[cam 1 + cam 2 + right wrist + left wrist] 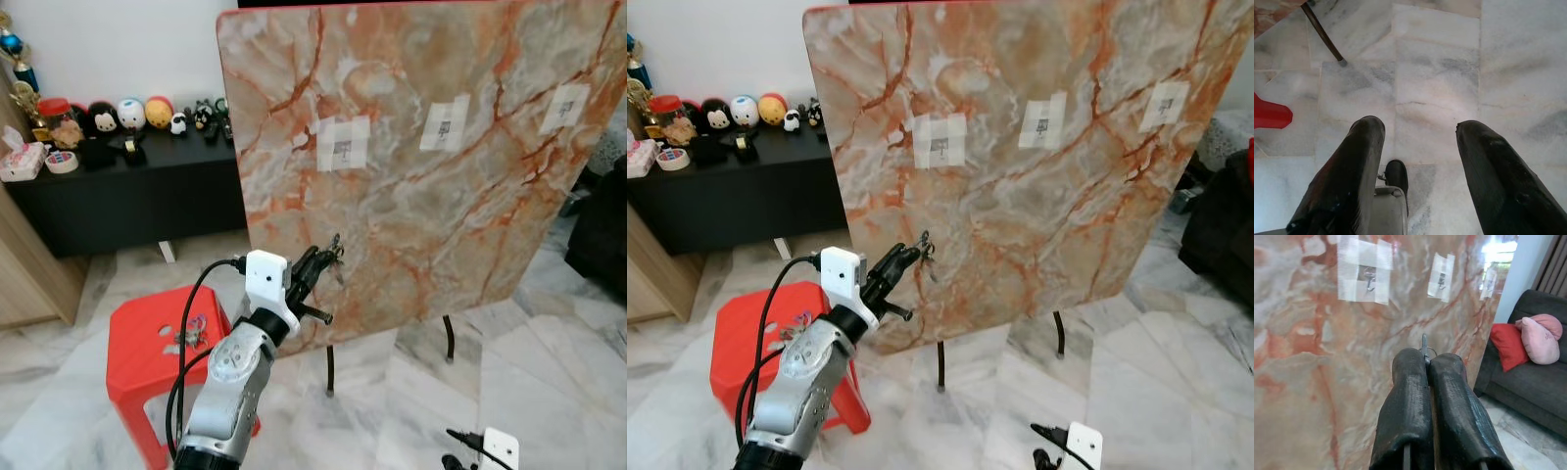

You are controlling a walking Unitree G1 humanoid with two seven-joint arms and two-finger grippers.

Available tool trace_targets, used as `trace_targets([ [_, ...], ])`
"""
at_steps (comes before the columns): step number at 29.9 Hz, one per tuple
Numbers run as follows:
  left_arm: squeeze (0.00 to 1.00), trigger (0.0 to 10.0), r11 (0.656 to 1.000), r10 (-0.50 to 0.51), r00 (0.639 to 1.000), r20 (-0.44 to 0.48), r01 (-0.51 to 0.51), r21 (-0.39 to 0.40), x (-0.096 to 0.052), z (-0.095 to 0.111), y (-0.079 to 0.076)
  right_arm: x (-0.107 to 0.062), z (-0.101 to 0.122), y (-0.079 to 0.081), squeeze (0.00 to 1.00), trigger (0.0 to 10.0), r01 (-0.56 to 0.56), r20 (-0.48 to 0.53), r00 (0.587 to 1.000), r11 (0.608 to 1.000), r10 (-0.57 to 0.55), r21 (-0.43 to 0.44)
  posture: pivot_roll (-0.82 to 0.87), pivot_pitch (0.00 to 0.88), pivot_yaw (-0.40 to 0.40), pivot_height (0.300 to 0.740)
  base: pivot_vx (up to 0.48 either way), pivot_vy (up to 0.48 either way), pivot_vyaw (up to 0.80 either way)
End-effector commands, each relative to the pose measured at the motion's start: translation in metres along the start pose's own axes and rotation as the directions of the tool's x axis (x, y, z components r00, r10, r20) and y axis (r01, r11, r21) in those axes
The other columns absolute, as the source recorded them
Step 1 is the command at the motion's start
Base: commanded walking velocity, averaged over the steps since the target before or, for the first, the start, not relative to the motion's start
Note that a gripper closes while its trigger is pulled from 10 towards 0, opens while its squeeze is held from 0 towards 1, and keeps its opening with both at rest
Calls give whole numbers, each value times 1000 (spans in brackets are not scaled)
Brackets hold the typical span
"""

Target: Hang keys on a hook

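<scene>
Left claw (331, 257) raised in front of the marble board (490, 196), fingers pressed shut on the keys (1424, 346); a thin metal bit and ring stick out past the fingertips. Keys sit just off the board's face, touching or not can't tell. Board stands tilted on thin black legs (330, 367). Three hooks on it, each on a white tape patch: near hook (1369, 279) above the claw and a little to its left in the wrist view, in the eye views up and slightly right of the fingertips; middle hook (444, 125) further right, far hook (565, 108) well right. Keys below all three, on no hook.

Red stool (147, 338) below and left of the left claw, some small things (191, 333) lying on its top, too small to tell. Black tabletop (127, 162) far back left with plush toys (132, 115), tape roll (62, 163), tissue box (20, 162).

Right claw (1420, 142) hangs low at the robot's right side, fingers spread wide, nothing between them, marble floor (1440, 73) under it. Stool corner and one board leg near it in the wrist view. Sofa (1528, 382) with red and pink cushions beyond the board's right edge.
</scene>
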State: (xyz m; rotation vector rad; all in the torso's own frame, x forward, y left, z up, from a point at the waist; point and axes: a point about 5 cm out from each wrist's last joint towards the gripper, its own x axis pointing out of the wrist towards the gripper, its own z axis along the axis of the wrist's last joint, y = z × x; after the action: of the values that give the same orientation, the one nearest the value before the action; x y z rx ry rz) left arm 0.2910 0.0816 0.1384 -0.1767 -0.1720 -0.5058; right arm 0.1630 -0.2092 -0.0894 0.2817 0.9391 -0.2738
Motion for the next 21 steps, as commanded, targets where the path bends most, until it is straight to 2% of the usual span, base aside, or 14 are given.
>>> trace_targets([
  [1,0,10000,1000,-15,1000,16,15,2,3,6,-1,1,3,1,0,10000,-1,7,1000,1000,1,-7,16,0,-65,740,281,0,0],
  [21,0,10000,1000,-18,1000,18,18,4,2,7,-1,1,4,1,0,10000,-4,4,1000,1000,4,-19,21,0,-68,740,284,0,0],
])
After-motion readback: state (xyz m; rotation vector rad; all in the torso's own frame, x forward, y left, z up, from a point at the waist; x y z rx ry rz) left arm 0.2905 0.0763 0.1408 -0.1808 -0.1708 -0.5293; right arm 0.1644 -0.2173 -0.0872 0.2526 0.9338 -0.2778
